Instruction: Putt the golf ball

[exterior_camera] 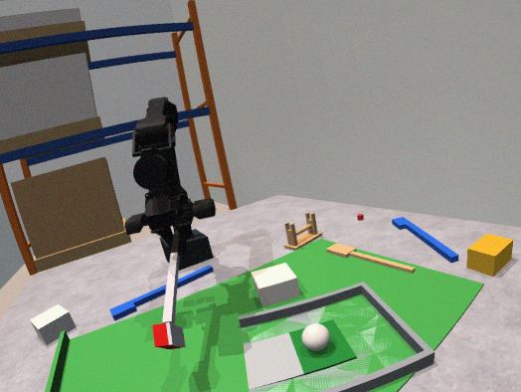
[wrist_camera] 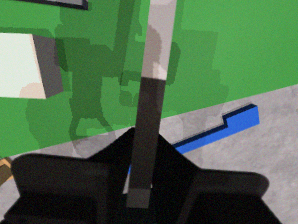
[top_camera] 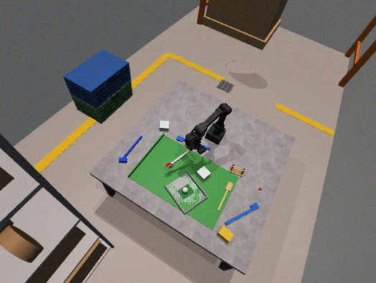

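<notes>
The red putter has a pale shaft point(wrist_camera: 161, 45) and a red and grey head point(top_camera: 169, 165) point(exterior_camera: 168, 335). My gripper point(top_camera: 192, 149) point(exterior_camera: 175, 239) point(wrist_camera: 142, 133) is shut on the shaft's upper end. The head is over the left part of the green mat, left of the walled ramp area; whether it touches the mat is unclear. The white golf ball point(top_camera: 185, 189) point(exterior_camera: 315, 337) is on the dark green square point(top_camera: 186, 197) point(exterior_camera: 343, 350), beyond the light grey ramp point(exterior_camera: 273, 359). These frames do not show whether the ball is moving. The ball is out of the wrist view.
A white block point(top_camera: 203, 172) point(exterior_camera: 274, 285) point(wrist_camera: 17, 65) stands beside the grey walls point(exterior_camera: 398, 320). A blue putter point(exterior_camera: 164, 293) point(wrist_camera: 240, 120) lies below my gripper. A wooden rack point(top_camera: 237, 170), tan putter point(top_camera: 224, 196), second blue putter point(top_camera: 242, 214) and yellow block point(top_camera: 225, 234) are to the right.
</notes>
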Controlling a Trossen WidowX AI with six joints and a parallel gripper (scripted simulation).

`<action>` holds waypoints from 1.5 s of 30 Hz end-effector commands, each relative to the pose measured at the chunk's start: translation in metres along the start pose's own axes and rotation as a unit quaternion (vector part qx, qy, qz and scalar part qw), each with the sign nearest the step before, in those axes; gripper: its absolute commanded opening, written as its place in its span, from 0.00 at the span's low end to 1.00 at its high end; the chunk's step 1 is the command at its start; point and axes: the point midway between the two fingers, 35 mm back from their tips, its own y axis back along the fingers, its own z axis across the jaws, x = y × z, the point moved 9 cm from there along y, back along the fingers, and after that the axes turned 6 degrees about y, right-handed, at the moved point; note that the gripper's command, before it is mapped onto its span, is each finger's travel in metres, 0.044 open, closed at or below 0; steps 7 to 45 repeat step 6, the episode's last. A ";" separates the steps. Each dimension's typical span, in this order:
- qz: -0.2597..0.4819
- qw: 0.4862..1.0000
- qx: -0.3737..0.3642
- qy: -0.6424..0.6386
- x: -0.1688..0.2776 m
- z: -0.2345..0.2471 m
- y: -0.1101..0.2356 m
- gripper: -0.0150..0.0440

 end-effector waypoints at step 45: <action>-0.001 1.000 0.000 0.000 0.000 0.000 0.000 0.25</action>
